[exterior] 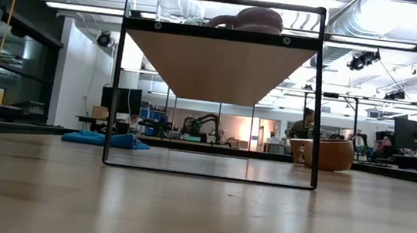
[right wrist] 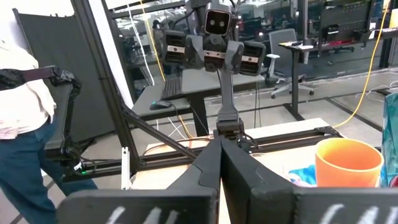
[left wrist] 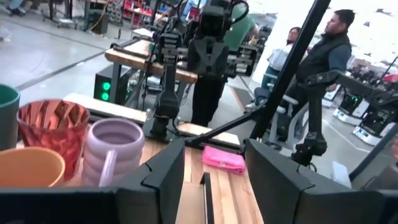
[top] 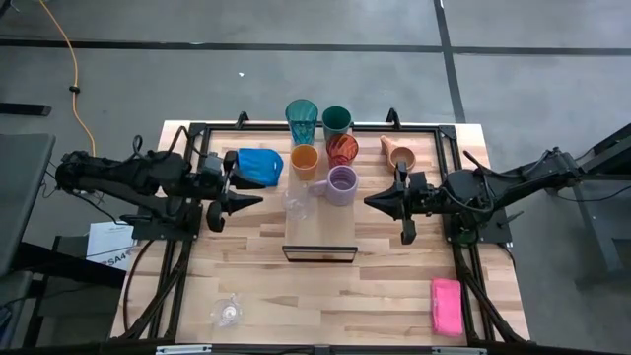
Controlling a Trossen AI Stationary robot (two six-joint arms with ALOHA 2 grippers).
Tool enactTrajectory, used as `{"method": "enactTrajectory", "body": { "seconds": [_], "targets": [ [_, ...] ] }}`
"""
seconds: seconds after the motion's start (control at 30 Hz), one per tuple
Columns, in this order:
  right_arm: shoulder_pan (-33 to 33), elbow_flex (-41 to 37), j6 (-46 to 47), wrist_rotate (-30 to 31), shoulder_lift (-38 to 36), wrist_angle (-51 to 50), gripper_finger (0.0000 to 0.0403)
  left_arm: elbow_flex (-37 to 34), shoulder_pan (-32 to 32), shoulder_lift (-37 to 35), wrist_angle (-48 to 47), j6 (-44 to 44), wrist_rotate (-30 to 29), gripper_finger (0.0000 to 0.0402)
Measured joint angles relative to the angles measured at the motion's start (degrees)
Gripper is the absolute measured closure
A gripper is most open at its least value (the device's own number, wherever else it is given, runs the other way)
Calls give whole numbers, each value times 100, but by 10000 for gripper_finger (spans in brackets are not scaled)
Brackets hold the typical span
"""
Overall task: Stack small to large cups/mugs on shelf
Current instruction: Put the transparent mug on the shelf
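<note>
The shelf [top: 320,232], a light-wood plank in a black frame, stands at the table's middle. On it are the lavender mug [top: 342,183] and a clear glass [top: 297,202]. Beyond them cluster the orange cup [top: 304,160], red cup [top: 342,150], teal tumbler [top: 302,120] and dark green cup [top: 336,120]; whether they stand on the shelf I cannot tell. The tan mug [top: 398,152] stands upright on the table. A second clear glass [top: 227,312] sits near the front left. My left gripper [top: 256,201] hovers open left of the shelf, my right gripper [top: 369,200] shut to its right.
A blue cloth [top: 258,165] lies left of the cups, and a pink sponge [top: 446,306] lies at the front right. Black frame rails run along the table's sides. People stand in the room beyond the table.
</note>
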Motion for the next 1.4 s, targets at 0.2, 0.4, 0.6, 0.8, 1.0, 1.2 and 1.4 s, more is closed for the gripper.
{"method": "enactTrajectory", "body": {
  "seconds": [0.2,0.4,0.6,0.8,1.0,1.2,1.4],
  "targets": [
    [0,0,108,0,0,0,402,34,-2,6,-169,-424,-3,245],
    [0,0,131,0,0,0,402,496,-631,375,-2017,-1445,-58,245],
    [0,0,131,0,2,-42,402,812,-2051,1101,-3402,-2880,-171,245],
    [0,0,131,2,2,-89,402,805,-3553,2062,-3946,-3995,-471,245],
    [-1,0,131,2,2,-126,402,807,-4374,2994,-4091,-5086,-650,245],
    [0,0,131,2,2,-127,402,807,-4474,3479,-4493,-5800,-609,245],
    [0,0,140,2,2,-129,402,807,-4472,3706,-4485,-5813,-139,245]
  ]
}}
